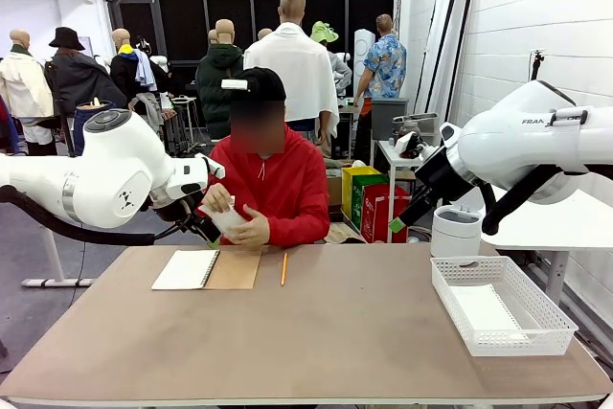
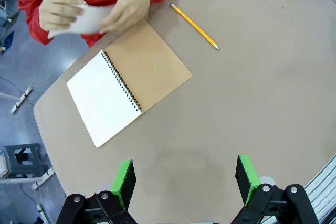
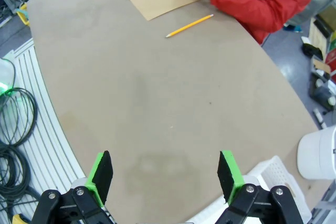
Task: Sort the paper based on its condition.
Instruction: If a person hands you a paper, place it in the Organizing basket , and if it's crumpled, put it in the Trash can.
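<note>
Both left fingers (image 2: 125, 179) and right fingers (image 3: 101, 174) spread apart, thin white paper (image 2: 92, 18) curled in person's hands (image 2: 123, 6)

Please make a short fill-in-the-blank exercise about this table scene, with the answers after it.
The person's hands hold a white sheet of ____.
Beside the open notebook lies a yellow ____.
The left claw and right claw both stand ____.
The basket sits at the robot's ____ side.
Answers: paper; pencil; open; right.
</note>
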Controlling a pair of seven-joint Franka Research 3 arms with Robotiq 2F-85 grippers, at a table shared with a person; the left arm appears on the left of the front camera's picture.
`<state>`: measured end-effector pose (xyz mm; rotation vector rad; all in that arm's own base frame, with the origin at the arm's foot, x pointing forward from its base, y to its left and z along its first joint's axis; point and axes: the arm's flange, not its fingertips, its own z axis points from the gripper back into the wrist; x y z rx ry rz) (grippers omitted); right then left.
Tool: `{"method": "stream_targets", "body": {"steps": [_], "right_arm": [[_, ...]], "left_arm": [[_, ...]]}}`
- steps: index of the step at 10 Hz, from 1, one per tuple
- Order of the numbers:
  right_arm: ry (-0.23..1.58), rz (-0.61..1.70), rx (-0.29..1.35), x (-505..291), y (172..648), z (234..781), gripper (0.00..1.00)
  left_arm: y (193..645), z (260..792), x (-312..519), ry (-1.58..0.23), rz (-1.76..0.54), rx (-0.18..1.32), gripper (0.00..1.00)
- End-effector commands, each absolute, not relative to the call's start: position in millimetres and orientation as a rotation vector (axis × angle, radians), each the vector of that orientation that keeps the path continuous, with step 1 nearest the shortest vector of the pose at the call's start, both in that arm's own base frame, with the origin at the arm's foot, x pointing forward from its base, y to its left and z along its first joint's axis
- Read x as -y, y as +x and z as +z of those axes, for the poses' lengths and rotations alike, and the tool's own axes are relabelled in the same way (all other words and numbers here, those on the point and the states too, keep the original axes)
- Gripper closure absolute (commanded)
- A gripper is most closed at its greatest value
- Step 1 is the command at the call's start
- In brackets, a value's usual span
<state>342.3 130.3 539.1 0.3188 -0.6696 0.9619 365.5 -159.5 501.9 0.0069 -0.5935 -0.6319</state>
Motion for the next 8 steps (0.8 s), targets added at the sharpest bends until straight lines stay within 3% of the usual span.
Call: {"method": "stream_targets", "body": {"steps": [1,8], "right_arm": [[0.329,0.964,0.674,-131.1,343.0,538.9,0.0],[0.329,0.964,0.674,-131.1,343.0,538.9,0.0]], "left_arm": [[366.2,501.0,158.7,0.005,-0.638,0.597,0.0],[366.2,501.0,158.7,0.005,-0.638,0.597,0.0]]}}
